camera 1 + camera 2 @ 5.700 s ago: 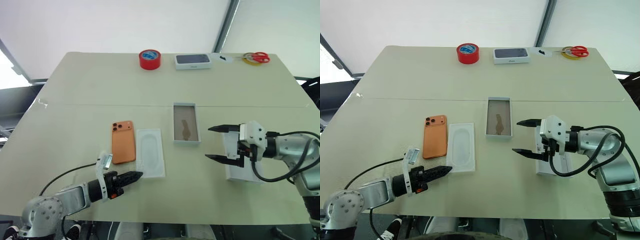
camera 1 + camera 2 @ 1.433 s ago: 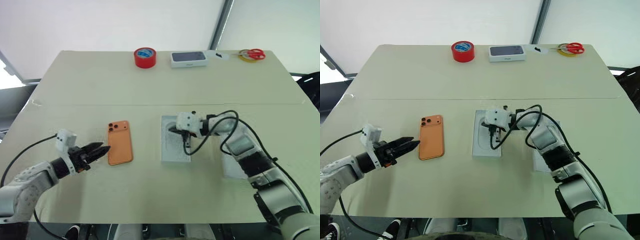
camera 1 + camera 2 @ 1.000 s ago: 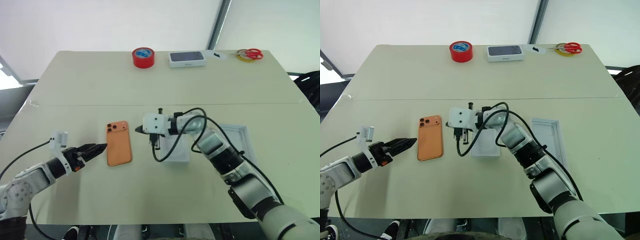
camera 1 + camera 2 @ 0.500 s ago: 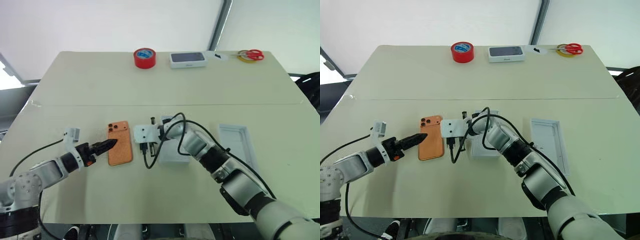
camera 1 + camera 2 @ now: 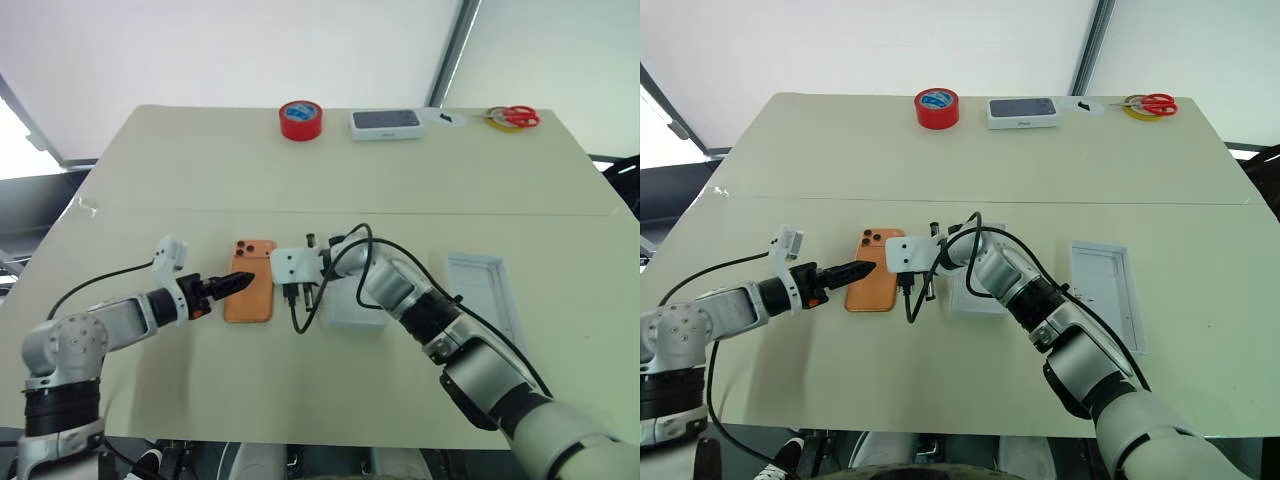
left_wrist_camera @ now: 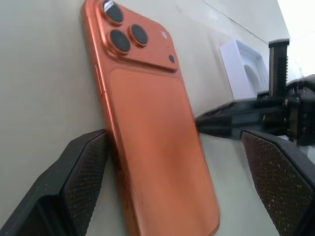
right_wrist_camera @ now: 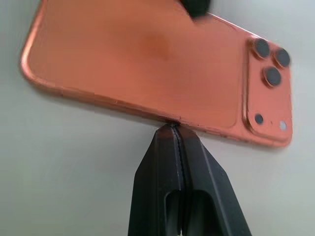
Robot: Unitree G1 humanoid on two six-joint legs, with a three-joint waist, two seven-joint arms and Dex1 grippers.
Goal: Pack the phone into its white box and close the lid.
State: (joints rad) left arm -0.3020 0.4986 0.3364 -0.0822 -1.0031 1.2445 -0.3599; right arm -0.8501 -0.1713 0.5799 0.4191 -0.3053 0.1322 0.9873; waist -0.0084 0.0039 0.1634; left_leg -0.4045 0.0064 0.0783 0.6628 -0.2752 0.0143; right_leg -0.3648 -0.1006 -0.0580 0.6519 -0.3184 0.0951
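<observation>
The phone (image 5: 250, 292) lies flat on the table (image 5: 200, 170) left of the white box (image 5: 352, 300) — left gripper (image 6: 162, 162) spread wide astride it, right gripper (image 7: 173, 129) pinched empty against its long edge, apparently bracing it for pickup.

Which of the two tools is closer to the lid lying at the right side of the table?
Right. The right tool is between the phone and the white box, so the box separates it from the lid. The left tool is at the phone, farther away.
</observation>
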